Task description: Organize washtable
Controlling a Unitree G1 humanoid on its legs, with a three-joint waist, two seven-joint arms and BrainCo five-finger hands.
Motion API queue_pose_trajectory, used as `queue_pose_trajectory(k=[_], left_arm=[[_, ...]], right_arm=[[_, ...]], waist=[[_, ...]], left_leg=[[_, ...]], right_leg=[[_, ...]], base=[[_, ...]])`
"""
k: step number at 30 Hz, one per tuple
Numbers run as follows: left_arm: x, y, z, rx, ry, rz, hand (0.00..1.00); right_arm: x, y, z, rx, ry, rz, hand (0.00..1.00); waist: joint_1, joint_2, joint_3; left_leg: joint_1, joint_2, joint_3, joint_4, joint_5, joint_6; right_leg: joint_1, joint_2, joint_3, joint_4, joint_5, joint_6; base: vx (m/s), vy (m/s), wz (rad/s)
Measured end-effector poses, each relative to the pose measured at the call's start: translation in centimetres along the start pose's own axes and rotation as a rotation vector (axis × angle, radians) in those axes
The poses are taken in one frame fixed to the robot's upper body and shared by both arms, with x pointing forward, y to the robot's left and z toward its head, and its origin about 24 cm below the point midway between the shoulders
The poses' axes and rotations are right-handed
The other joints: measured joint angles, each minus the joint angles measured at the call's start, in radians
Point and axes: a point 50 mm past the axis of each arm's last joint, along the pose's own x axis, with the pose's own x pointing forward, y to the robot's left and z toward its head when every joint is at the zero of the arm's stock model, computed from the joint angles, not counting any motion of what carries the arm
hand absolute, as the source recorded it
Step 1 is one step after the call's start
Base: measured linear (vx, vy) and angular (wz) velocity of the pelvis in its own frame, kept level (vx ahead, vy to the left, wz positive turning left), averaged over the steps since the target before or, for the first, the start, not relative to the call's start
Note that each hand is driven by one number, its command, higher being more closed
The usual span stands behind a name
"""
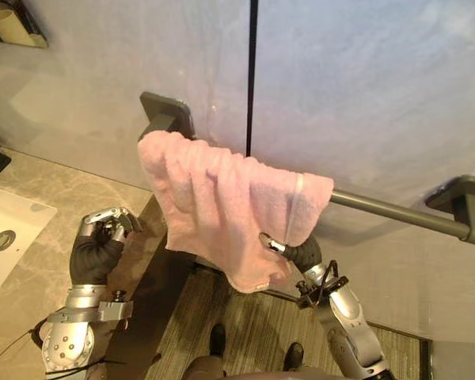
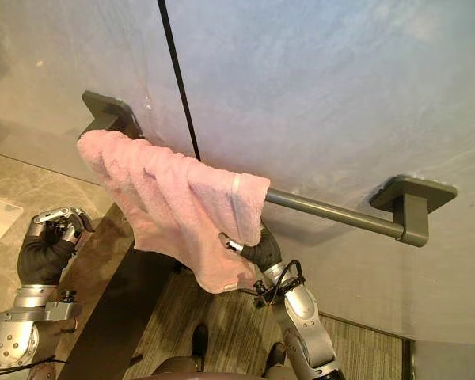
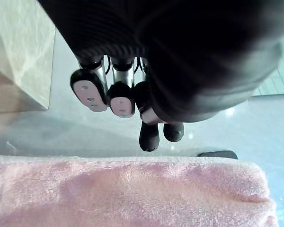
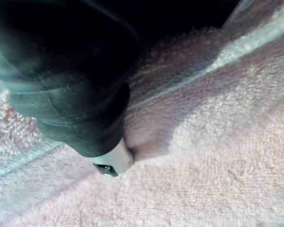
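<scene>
Two hands are raised before us. Nearest, on our left, the left hand (image 1: 101,237) hovers over the edge of the marble countertop (image 1: 55,198). Its fingers (image 3: 121,97) are clenched in toward the palm and hold nothing. The white sink (image 1: 12,226) is set into the counter to its left.

On our right, the right hand (image 1: 299,253) reaches up to the lower hanging edge of the pink towel (image 1: 222,198) and touches it. A silver tip presses into the terry, but the rest of the fingers are buried behind the cloth, so we cannot tell whether they grip it or lie loose.

The towel hangs bunched over the left end of a grey rail (image 1: 396,212), right beside the left bracket (image 1: 165,111). The bar runs on bare to the right bracket (image 1: 463,198). Behind it all rises the pale wall (image 1: 364,79), split by a dark vertical seam (image 1: 252,71).
</scene>
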Motion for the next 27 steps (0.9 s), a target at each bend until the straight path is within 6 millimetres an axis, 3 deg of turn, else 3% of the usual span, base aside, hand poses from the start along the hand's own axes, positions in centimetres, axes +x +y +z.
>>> queue_pose_trajectory(k=[13,14,27], left_arm=[[-0.2,0.4,0.1,0.004,-0.014,0.062,1.00],[-0.3,0.4,0.0,0.003,-0.013,0.060,0.00],[-0.2,-0.4,-0.1,0.009,0.005,-0.029,0.00]], right_arm=[[-0.8,-3.3,1.2,-0.074,-0.025,-0.151,1.00],[-0.9,-3.5,1.3,-0.077,-0.027,-0.159,1.00],[-1.6,-3.6,1.0,-0.061,-0.022,-0.194,1.00]], waist=[[-0.026,-0.004,-0.004],[-0.027,-0.004,-0.004],[-0.050,-0.001,-0.023]], left_leg=[[-0.004,-0.001,0.012,-0.008,0.006,0.000],[-0.006,-0.002,0.012,-0.008,0.006,0.000],[-0.011,0.000,0.014,-0.007,0.010,-0.006]], right_leg=[[-0.003,0.004,0.045,-0.019,0.008,0.003],[-0.003,0.004,0.047,-0.022,0.008,0.003],[-0.004,0.014,0.071,-0.039,0.028,-0.001]], base=[[-0.05,0.014,0.00],[0.00,0.000,0.00],[0.01,0.000,-0.01]])
